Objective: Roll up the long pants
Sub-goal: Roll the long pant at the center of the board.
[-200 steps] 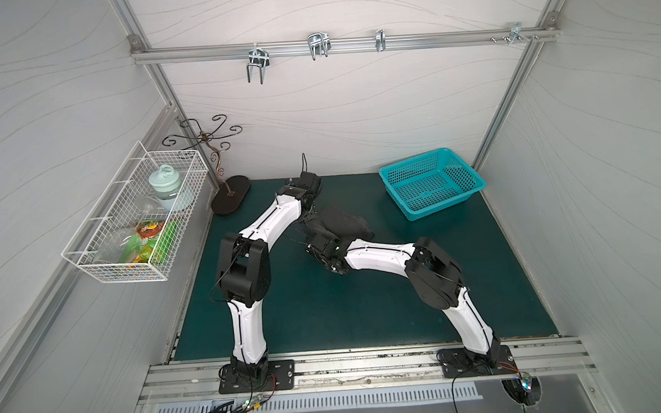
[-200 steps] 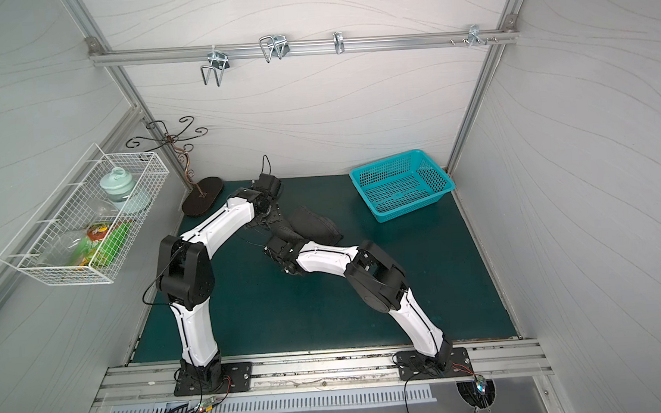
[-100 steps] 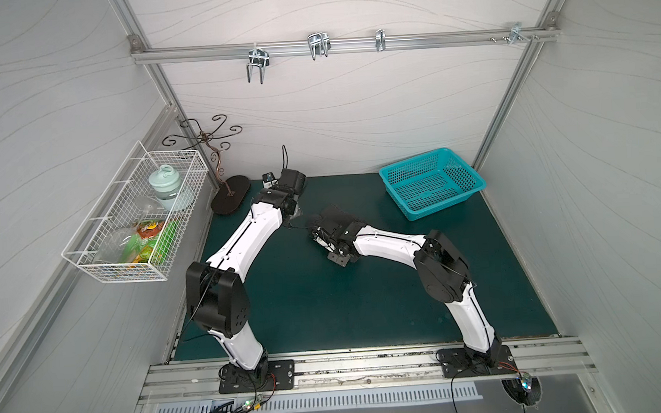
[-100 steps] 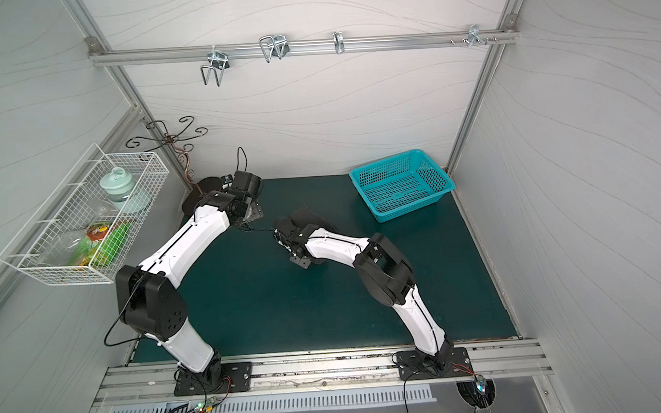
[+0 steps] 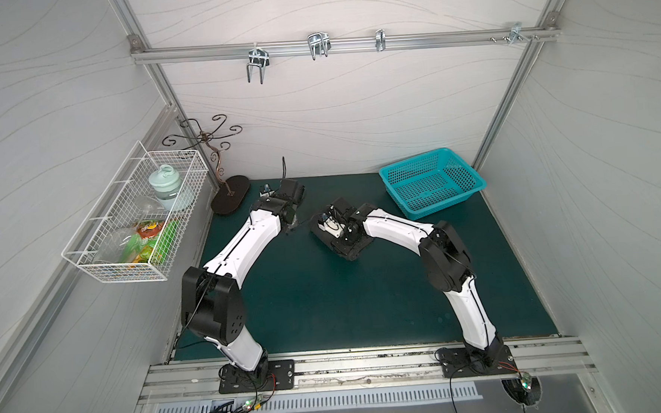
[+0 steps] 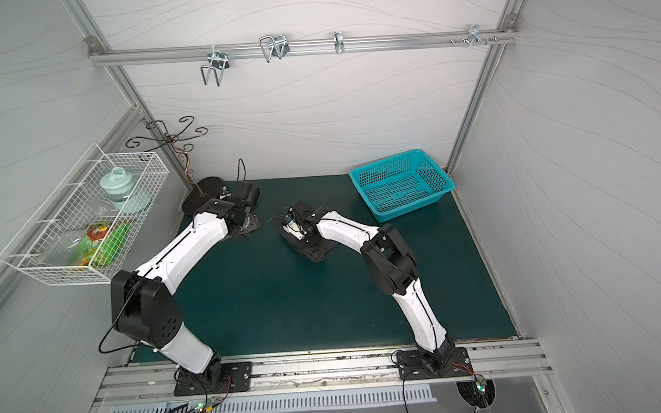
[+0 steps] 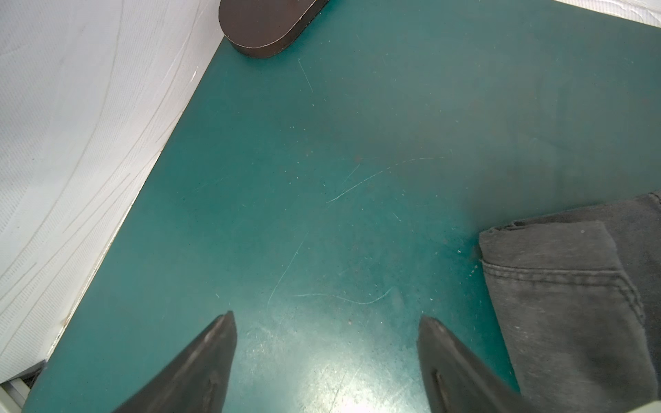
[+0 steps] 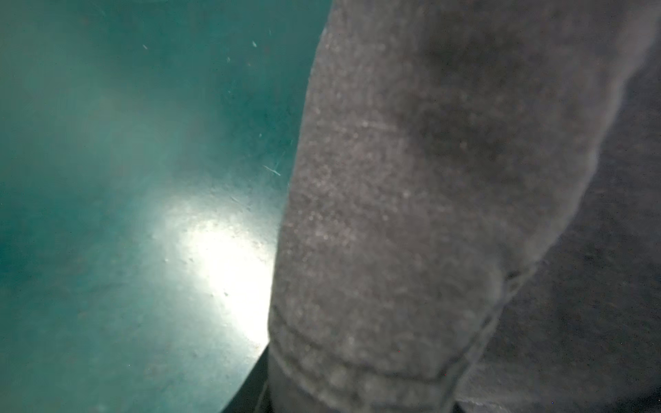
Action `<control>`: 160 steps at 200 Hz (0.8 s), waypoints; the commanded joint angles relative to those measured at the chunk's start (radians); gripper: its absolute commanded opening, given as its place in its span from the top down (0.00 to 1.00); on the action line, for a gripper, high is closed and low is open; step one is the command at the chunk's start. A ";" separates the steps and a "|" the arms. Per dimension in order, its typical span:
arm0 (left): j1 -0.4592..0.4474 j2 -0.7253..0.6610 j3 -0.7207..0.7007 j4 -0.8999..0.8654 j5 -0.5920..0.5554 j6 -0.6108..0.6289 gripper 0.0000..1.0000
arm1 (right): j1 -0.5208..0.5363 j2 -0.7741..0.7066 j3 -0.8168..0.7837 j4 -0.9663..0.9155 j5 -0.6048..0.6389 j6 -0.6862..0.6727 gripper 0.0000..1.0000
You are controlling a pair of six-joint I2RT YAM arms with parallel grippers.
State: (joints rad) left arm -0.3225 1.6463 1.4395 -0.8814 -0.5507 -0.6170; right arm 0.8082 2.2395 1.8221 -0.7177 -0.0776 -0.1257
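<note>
left fingers (image 7: pixel 214 357): spread wide over bare desk (image 7: pixel 322 178), far left, holding nothing | right fingers (image 8: pixel 250 389): down on long pants (image 5: pixel 356 249), grip hidden by cloth, cannot tell | long pants: dark bundle, mid-desk toward far side, left of teal basket (image 5: pixel 445 205)

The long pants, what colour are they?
The long pants are dark charcoal grey, clearest in the left wrist view.
</note>
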 commanded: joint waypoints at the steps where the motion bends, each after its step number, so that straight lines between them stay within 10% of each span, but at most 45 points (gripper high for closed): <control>1: 0.000 -0.018 0.002 -0.009 -0.014 -0.013 0.16 | -0.015 0.171 -0.068 -0.222 -0.317 0.068 0.91; 160: 0.000 -0.026 -0.072 0.031 0.204 -0.079 0.15 | -0.099 0.331 -0.037 -0.318 -0.485 0.172 0.87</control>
State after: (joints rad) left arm -0.3225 1.6444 1.4254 -0.9047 -0.4736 -0.6426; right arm 0.6891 2.3810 1.9045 -0.7307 -0.6651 -0.0589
